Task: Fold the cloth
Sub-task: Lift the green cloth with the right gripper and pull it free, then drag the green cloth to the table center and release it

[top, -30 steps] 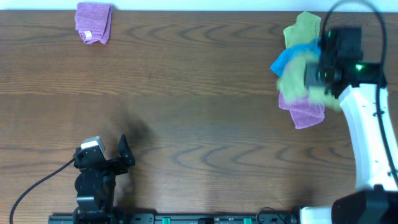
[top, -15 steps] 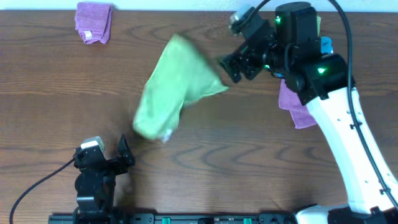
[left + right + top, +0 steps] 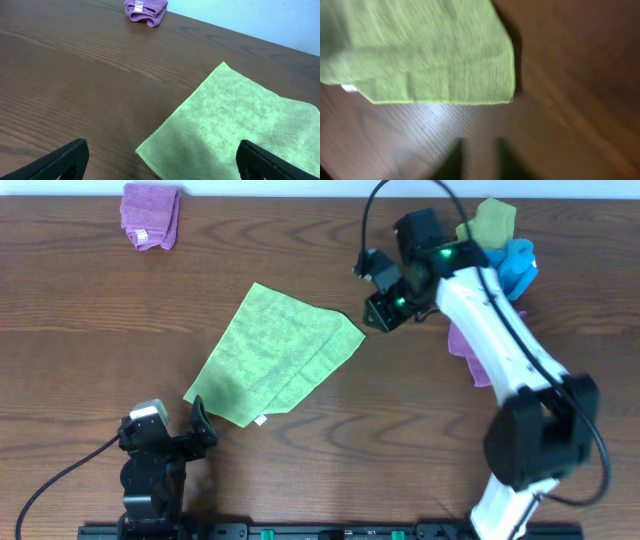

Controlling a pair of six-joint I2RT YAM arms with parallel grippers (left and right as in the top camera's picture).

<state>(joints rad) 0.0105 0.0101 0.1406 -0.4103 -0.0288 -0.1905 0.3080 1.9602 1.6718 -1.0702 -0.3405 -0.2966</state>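
- Right gripper (image 3: pixel 375 315), jaws together and holding nothing, hangs just beside the right corner of the light lime-green square microfibre cloth (image 3: pixel 272 352).
- Left gripper (image 3: pixel 159 162) has its jaws wide apart near the cloth's lower corner, gripping nothing.
- The cloth lies spread on the dark wooden table (image 3: pixel 80 350), left of centre. A narrow strip along its lower-right edge looks doubled, and a small white tag (image 3: pixel 260 420) shows at the lower corner.
- A folded purple cloth (image 3: pixel 150 216) sits at the far left edge, well apart.

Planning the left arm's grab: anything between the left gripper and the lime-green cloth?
Nothing visible. Only bare table separates the open left gripper from the cloth; the purple cloth sits far back.
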